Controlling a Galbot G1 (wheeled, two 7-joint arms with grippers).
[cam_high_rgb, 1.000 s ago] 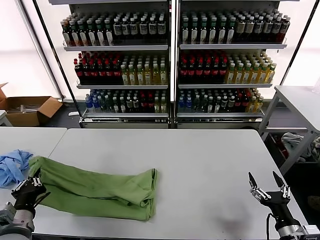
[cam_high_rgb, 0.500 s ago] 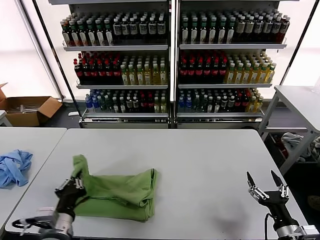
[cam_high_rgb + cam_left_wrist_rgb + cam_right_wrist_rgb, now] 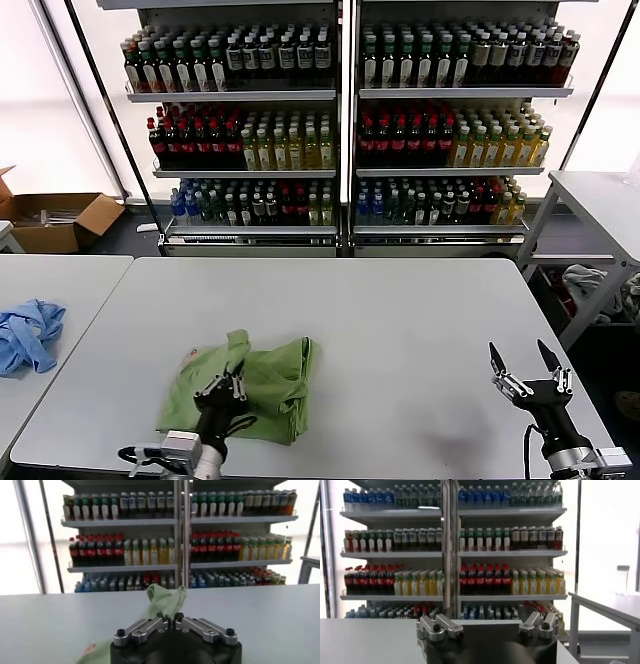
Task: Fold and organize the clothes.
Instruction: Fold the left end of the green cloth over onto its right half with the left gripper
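Now | left pincer (image 3: 226,385) pinching green polo shirt (image 3: 270,385) | right pincer (image 3: 524,371) spread

A grey table (image 3: 400,330) fills the foreground. Behind it stand two metal shelf units (image 3: 345,130) side by side, each with four rows of bottles (image 3: 300,145): dark, red, yellow and green. Left of the shelves an open cardboard box (image 3: 55,218) sits on the dark floor (image 3: 130,235). A second table (image 3: 50,275) lies left of the main one, a third (image 3: 600,200) to its right. Bright white light comes through the wall panels (image 3: 50,110) beside the shelves.
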